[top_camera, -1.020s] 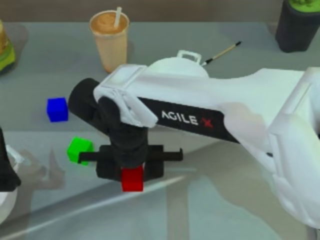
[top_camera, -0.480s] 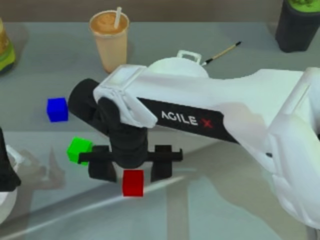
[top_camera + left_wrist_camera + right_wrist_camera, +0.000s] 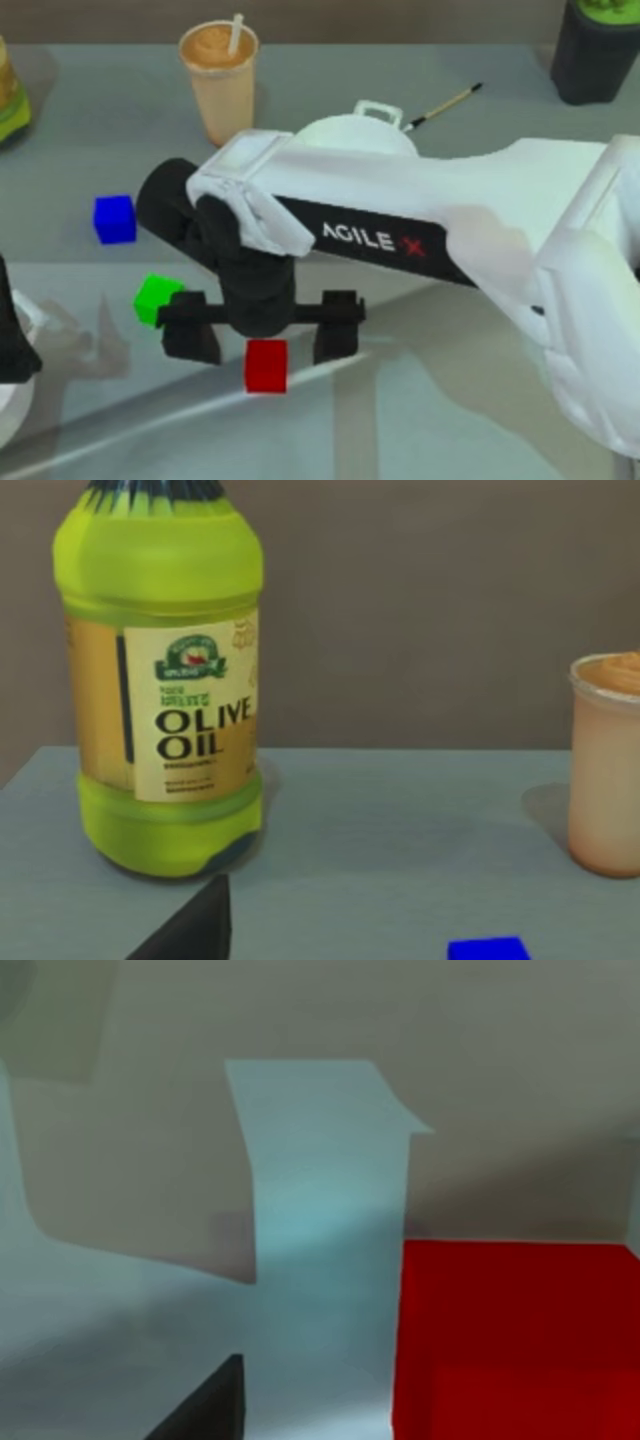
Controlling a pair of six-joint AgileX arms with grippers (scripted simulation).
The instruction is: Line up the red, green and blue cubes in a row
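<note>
Cubes sit on the grey tabletop point(image 3: 120, 120), and the red cube point(image 3: 266, 365) serves as the landmark: it rests flat on the surface, free of any grip. The right pincer point(image 3: 265, 340) hangs directly over its far edge with its black fingers point(image 3: 336, 327) spread wide apart, one on either side of the red cube and neither touching it. The green cube point(image 3: 156, 298) lies to the left of the red cube and slightly farther back, just beside the pincer's left finger. The blue cube point(image 3: 114, 218) is farther left and farther back again, well apart from the red cube. Behind the red cube, the white right arm point(image 3: 430, 215) crosses over a white pot point(image 3: 372, 120), with a cup of orange drink point(image 3: 220, 80) and a small brush point(image 3: 445, 105) beyond. The left pincer point(image 3: 10, 350) is parked at the tabletop's left edge, well to the left of the red cube; whether it is spread or closed cannot be told. The left wrist view shows an olive oil bottle point(image 3: 160, 675), the cup and the blue cube's top.
</note>
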